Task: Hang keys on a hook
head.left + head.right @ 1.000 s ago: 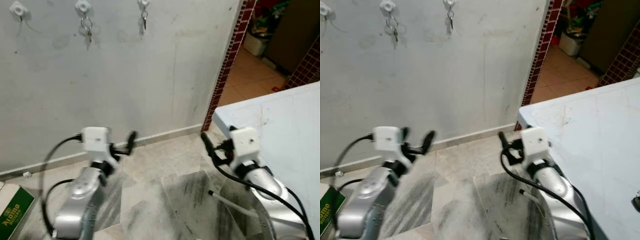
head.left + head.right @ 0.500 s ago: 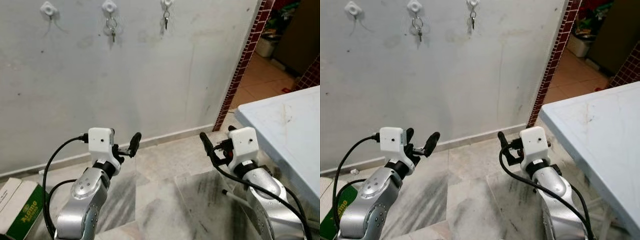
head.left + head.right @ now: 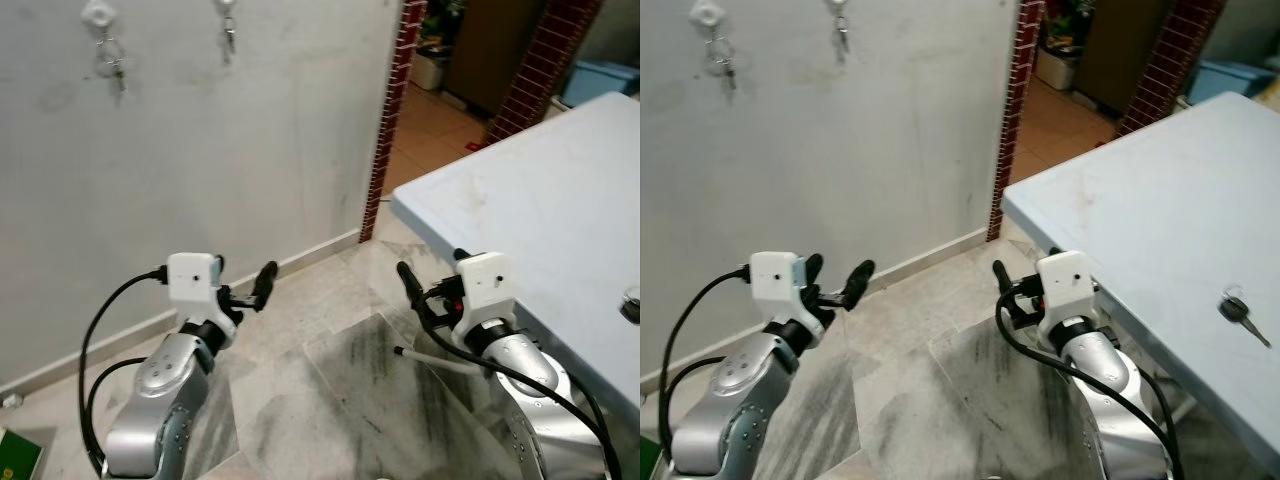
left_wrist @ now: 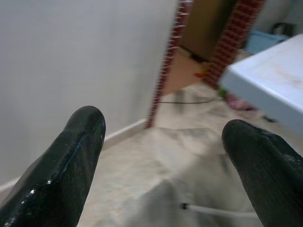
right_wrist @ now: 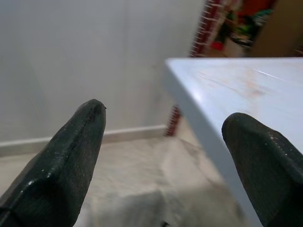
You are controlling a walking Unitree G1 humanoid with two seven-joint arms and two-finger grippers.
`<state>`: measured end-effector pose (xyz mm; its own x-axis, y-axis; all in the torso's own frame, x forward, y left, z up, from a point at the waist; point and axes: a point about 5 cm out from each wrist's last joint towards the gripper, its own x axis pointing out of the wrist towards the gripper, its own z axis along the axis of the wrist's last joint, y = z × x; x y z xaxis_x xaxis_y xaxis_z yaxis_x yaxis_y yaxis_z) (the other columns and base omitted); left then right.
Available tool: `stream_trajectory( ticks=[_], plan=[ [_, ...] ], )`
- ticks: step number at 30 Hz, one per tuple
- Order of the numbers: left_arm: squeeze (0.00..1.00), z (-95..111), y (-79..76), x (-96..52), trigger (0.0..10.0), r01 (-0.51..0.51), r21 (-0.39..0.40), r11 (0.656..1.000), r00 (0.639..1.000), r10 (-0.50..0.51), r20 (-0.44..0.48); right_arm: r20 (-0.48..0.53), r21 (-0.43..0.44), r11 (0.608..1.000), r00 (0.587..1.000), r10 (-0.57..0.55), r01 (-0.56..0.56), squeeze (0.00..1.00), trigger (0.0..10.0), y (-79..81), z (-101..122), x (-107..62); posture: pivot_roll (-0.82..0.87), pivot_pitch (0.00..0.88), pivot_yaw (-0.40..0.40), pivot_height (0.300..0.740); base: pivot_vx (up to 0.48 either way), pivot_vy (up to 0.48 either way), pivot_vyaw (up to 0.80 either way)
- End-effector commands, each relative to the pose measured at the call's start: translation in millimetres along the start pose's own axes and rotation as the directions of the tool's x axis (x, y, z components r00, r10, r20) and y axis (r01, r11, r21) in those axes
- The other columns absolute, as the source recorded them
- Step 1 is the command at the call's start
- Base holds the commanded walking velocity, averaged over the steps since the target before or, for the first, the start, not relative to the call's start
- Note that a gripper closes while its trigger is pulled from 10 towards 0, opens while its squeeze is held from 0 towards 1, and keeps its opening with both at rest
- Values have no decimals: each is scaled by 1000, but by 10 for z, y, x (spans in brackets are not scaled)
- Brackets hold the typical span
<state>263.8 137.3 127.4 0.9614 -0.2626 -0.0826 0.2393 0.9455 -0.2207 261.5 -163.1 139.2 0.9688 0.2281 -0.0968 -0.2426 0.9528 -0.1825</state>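
Locating step: key (image 3: 1243,317) lies on table (image 3: 1140,210), untouched. Both jaws spread, empty. Next, right gripper (image 3: 1025,288) must reach it, then carry it to hooks (image 3: 707,14).

My left gripper (image 4: 163,156) fingers spread wide, nothing between them; grey wall (image 4: 80,56) ahead; marble floor (image 4: 161,156) below; brick doorway edge (image 4: 170,52); pale table (image 4: 270,75) corner near it.

two wall hooks (image 3: 706,14), one table key (image 3: 1240,312)
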Motion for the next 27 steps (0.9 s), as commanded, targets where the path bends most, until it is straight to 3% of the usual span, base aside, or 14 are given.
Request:
stream_trajectory(
  ticks=[1,4,11,25,27],
  plan=[
    [0,13,12,-3,10000,0,8,1000,1000,0,-7,8,4,1000,1000,-2,2,0,10000,12,23,-2,-36,94,18,740,0,0,-800],
    [0,4,15,3,10000,0,10,1000,1000,0,-15,9,1,1000,1000,-5,5,0,10000,6,26,2,-37,93,18,740,0,0,-800],
    [0,-16,15,11,10000,2,14,1000,1000,-2,-30,10,-4,1000,1000,-9,9,0,10000,4,30,13,-37,93,18,740,0,0,0],
    [0,-46,32,22,10000,-1,21,1000,999,2,-51,6,-4,1000,1000,-17,17,0,10000,6,24,10,-41,92,22,740,0,0,-800],
    [0,-52,31,22,10000,0,22,1000,999,1,-53,6,-5,1000,1000,-18,18,0,10000,4,23,9,-41,92,22,740,0,0,0]
  ],
)
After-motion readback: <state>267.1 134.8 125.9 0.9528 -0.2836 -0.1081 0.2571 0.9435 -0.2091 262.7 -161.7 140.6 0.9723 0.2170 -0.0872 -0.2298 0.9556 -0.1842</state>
